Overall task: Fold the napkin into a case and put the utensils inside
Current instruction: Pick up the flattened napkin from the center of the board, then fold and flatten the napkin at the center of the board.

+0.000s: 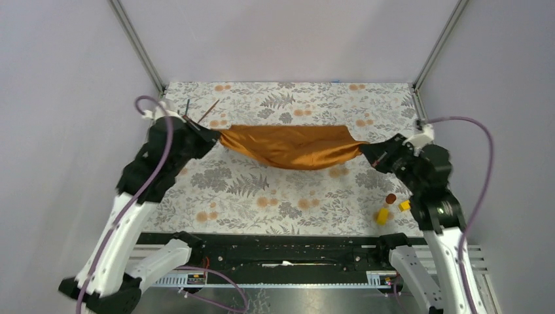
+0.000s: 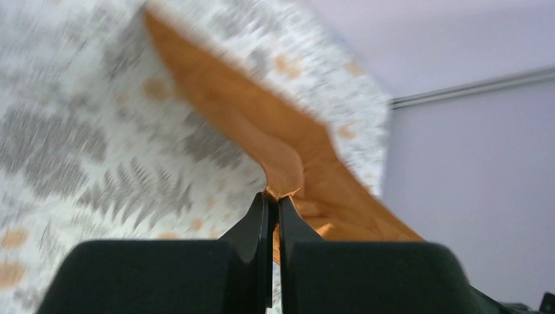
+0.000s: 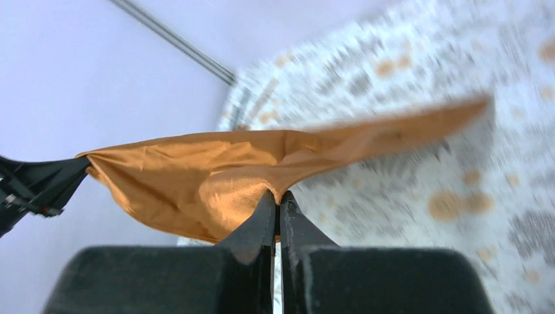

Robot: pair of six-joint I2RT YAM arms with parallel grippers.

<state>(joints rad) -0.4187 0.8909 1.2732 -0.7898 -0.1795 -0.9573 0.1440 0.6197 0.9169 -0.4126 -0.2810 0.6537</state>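
Pinched napkin at opposite ends with left gripper and right gripper, both clamped; stretched left-to-right in the air above tabletop's middle.

My arms reach forward with elbows bent, left gripper and right gripper well apart, tips turned inward toward each other. Each has its jaws pinched tight on the napkin, seemingly just a corner; the wrist views are blurred.

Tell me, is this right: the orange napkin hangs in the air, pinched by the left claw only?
Not quite. The right gripper pinches the napkin too, as the right wrist view shows; the left gripper holds the other end, so it hangs between both.
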